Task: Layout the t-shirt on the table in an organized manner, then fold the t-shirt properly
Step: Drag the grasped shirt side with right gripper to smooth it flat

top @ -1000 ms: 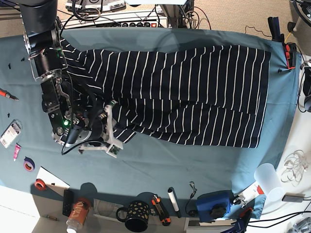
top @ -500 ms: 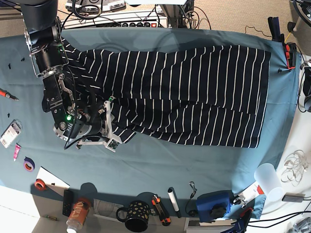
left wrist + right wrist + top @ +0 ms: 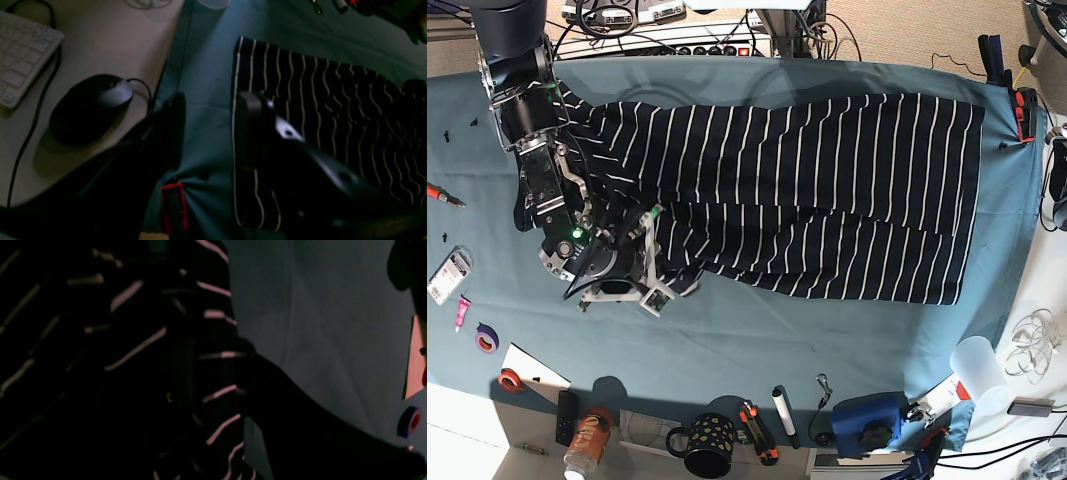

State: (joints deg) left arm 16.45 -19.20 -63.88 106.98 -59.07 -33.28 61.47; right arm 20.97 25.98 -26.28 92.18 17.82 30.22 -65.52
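— Where's the t-shirt (image 3: 807, 190)?

— Spread lengthwise across the table (image 3: 757, 330), one side doubled over the middle.

— And the right gripper (image 3: 632, 270)?

— Above the shirt's left end, seemingly yet to pinch a fold; probably to pull it flat, though its jaws are too dark to read.

— The left gripper (image 3: 206, 130)?

— Spread wide, empty, hanging over the shirt's hem edge, likely waiting.

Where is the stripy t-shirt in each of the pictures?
Base view: the t-shirt spreads across the middle of the table, its left end under the right arm.
Left wrist view: its edge fills the right half, beside the open left gripper.
Right wrist view: dark folds fill the left side, very close.
Shared landmark: the teal table cloth beside the shirt, in all three.
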